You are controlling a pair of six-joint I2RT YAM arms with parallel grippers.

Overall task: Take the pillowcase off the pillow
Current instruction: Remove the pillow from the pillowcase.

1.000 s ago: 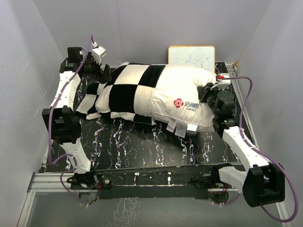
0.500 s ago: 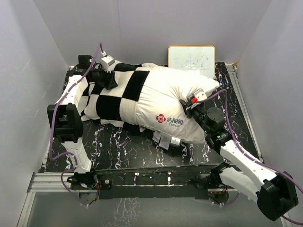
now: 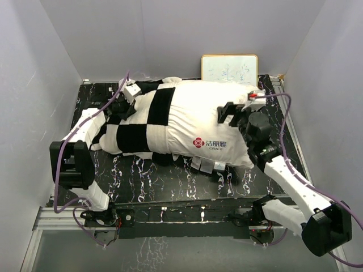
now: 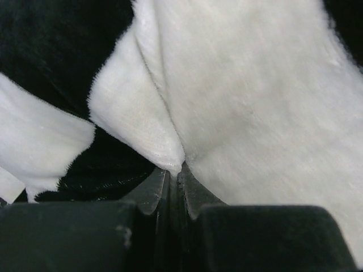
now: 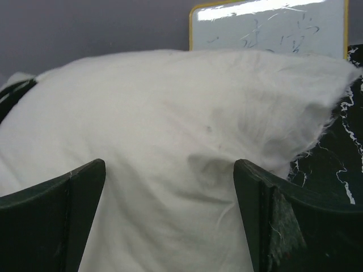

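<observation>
Now, on the black marbled table point(image 3: 170, 184), we see the pillow point(image 3: 198, 116) lying across the middle of the surface, plump, plain white, with a small red logo point(image 3: 198, 143) on its near face and white sewn tags point(image 3: 207, 165) hanging at its near edge. Its long axis runs left to right across the table, the right end slightly nearer the front, but close to the whiteboard point(image 3: 229, 69) that leans on the back wall. The right half of the pillow is bare. The left half sits inside the pillowcase point(image 3: 136, 122), a soft plush cover in large black and cream-white squares, whose loose fabric spills onto the table at the left.

At that covered end, the left gripper point(image 4: 174, 175) has its two fingers pressed together on a pinched fold of the cream plush, as our left wrist view shows plainly. On the other side, the right gripper point(image 5: 169, 167) stands with its fingers spread wide. They sit one on each side of a rise in the bare white cushion near the pillow's right end, and we see no fabric pinched between them.
</observation>
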